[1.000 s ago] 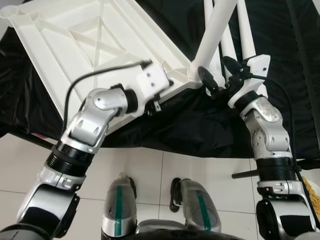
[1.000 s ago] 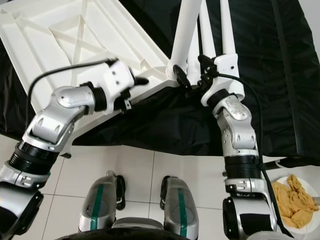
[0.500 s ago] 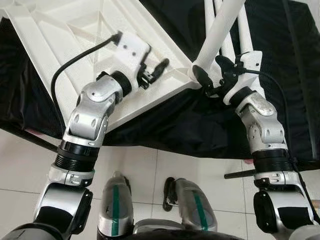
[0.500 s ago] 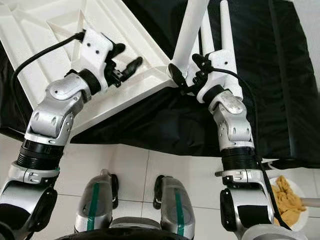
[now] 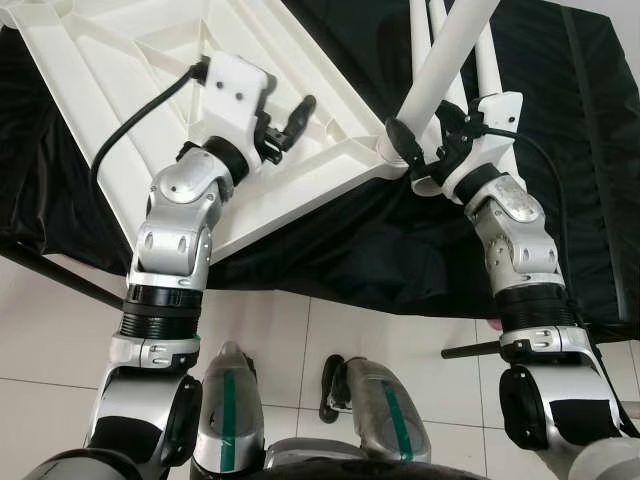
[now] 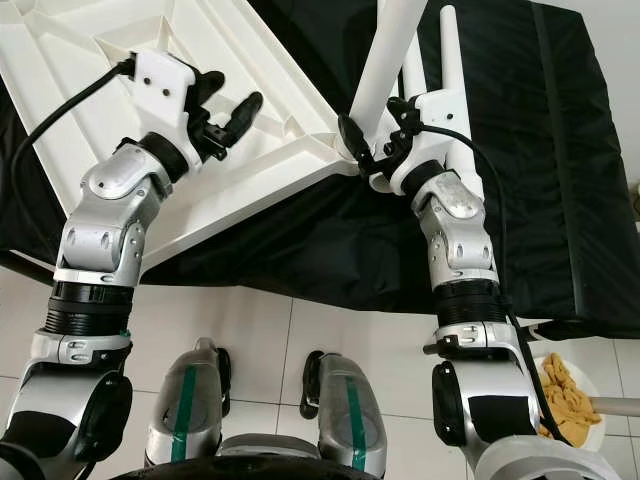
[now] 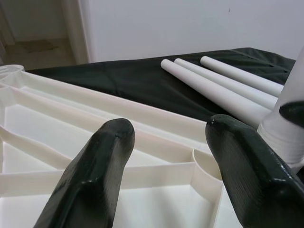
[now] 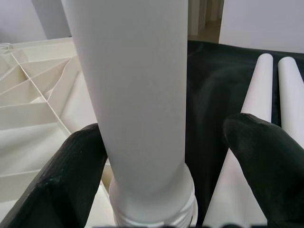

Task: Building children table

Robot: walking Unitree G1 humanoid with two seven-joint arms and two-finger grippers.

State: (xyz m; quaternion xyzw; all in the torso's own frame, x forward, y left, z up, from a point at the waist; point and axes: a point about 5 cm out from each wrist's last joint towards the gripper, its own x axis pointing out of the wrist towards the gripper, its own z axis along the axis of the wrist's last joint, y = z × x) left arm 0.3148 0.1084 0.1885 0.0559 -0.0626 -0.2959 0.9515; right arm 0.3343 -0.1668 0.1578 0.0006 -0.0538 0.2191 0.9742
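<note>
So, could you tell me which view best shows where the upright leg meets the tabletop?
The right wrist view: the leg stands close between the right gripper fingers, its ringed base visible. Both eye views show that joint small, at the tabletop corner. The left wrist view catches its edge.

Silver arms w/ black fingers (image 7: 99, 175), white wrist housings, black cables, green-striped legs.

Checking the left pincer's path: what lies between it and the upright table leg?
Left wrist view: the tabletop's ribbed underside and a black finger of the right gripper lie between the open left pincer and the upright leg.
</note>
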